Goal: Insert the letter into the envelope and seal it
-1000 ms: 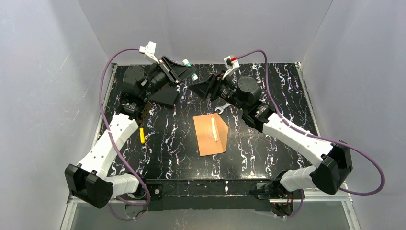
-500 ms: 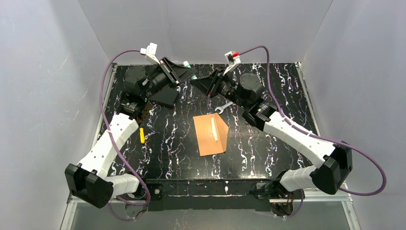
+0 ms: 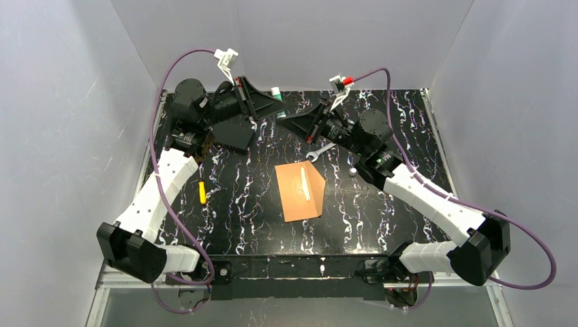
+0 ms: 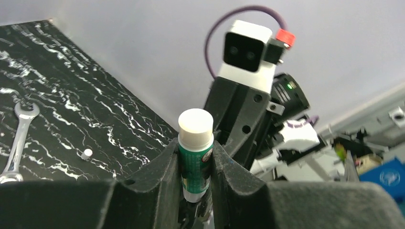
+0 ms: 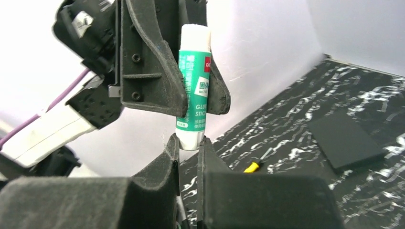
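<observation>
The orange-brown envelope (image 3: 300,197) lies flat at the table's middle. A thin cream strip (image 3: 305,182) shows on its top face; I cannot tell whether that is the letter. Both grippers are raised at the back, away from the envelope. My left gripper (image 3: 271,101) (image 4: 196,152) is shut on the body of a green glue stick (image 4: 196,157) (image 5: 195,90) with a white cap. In the right wrist view my right gripper (image 5: 189,143) (image 3: 284,119) is shut on the stick's white lower end, just below the left fingers.
A flat black rectangle (image 3: 234,135) (image 5: 344,140) lies at the back left under the left arm. A wrench (image 3: 319,153) (image 4: 16,138) lies just behind the envelope, and a small white piece (image 3: 353,172) (image 4: 86,153) to its right. A yellow-handled tool (image 3: 202,193) (image 5: 251,167) lies left.
The left gripper has turned almost on the spot with the glue stick. The right gripper has risen a little and its jaws have closed from wide open onto the stick's lower end.
</observation>
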Robot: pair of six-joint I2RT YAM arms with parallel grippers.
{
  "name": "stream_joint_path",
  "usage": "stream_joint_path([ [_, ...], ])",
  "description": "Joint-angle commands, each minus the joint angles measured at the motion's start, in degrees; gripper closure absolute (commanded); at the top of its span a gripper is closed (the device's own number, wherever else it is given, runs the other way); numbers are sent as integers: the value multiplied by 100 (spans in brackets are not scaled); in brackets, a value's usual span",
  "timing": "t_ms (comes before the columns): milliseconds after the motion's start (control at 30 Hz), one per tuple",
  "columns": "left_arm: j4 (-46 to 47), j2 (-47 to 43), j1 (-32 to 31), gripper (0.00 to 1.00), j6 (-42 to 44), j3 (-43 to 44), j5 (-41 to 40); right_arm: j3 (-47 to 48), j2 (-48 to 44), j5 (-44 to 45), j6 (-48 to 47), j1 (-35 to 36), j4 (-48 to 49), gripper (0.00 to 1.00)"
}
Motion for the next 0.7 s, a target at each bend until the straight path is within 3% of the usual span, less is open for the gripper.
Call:
stream_joint_path([
  [0, 374, -36, -6, 100, 371, 191, 1488, -93, -284, -1060, 585, 9, 1769, 99],
  [300, 1735, 100, 1, 100, -442, 141, 1823, -93, -13, -1580, 1057, 9, 2350, 99],
  [433, 3496, 346, -6, 100, -1525, 50, 1952, 98, 193, -1869, 1325, 9, 2648, 99],
  [533, 5135, 715, -6, 100, -2789, 315, 2020, 213, 420, -2131, 1935, 9, 3411, 99],
  [667, 5674, 932, -5, 100, -3395, 603, 1930, 351, 742, -2384, 2857, 9, 4375, 99],
])
